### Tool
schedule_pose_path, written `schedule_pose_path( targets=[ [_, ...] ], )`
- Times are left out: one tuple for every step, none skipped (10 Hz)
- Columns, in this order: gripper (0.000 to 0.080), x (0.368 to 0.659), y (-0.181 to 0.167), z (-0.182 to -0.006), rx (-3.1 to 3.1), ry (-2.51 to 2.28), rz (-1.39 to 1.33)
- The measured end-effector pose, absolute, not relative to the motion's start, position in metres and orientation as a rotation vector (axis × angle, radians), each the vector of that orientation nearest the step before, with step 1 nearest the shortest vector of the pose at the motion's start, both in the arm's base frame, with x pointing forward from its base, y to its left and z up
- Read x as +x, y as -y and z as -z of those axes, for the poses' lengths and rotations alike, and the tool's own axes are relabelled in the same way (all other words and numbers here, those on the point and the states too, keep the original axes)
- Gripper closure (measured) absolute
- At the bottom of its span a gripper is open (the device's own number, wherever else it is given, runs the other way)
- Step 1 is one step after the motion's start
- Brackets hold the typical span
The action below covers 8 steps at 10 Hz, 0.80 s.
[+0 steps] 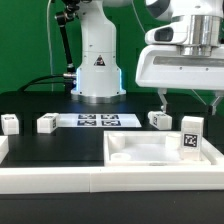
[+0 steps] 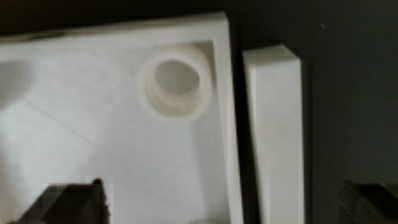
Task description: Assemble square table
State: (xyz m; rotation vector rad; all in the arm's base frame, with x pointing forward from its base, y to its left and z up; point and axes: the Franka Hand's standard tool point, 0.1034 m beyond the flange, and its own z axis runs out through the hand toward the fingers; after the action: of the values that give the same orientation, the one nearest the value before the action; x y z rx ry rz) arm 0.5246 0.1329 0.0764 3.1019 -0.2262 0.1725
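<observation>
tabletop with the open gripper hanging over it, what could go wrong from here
1. The open gripper seems to hang above the upright leg by the rim of the tabletop; coming down, a finger could tip that leg over.
2. In the wrist view one finger sits over the tray floor near the round socket; an off-line descent might press the raised rim and shove the tabletop.

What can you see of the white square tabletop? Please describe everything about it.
The square tabletop is a white tray, plastic by its look, with a raised rim and a round recess near one inner corner. It lies flat, hollow side up, on the black table, in the exterior view's foreground. A tagged white block stands inside it, at the near right corner.
</observation>
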Motion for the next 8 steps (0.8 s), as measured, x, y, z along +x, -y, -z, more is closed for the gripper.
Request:
schedule_pose_path(
  targets=[
    [0.0151,0.521,-0.134,-0.076,3.103,0.220,-0.171],
    [0.0151,0.515,-0.134,-0.074,3.102,0.214,-0.159],
    [0.0151,0.511,-0.134,-0.072,3.101,0.212,-0.151],
    [0.0151,0.507,-0.135,-0.071,3.101,0.207,-0.144],
    [0.0151,0.502,-0.135,-0.070,3.100,0.186,-0.133],
    [0.0151,0.498,-0.137,-0.071,3.101,0.126,-0.121],
    [0.0151,0.495,-0.136,-0.072,3.104,0.029,-0.123],
    [0.0151,0.493,-0.132,-0.072,3.103,-0.072,-0.133]
  ],
)
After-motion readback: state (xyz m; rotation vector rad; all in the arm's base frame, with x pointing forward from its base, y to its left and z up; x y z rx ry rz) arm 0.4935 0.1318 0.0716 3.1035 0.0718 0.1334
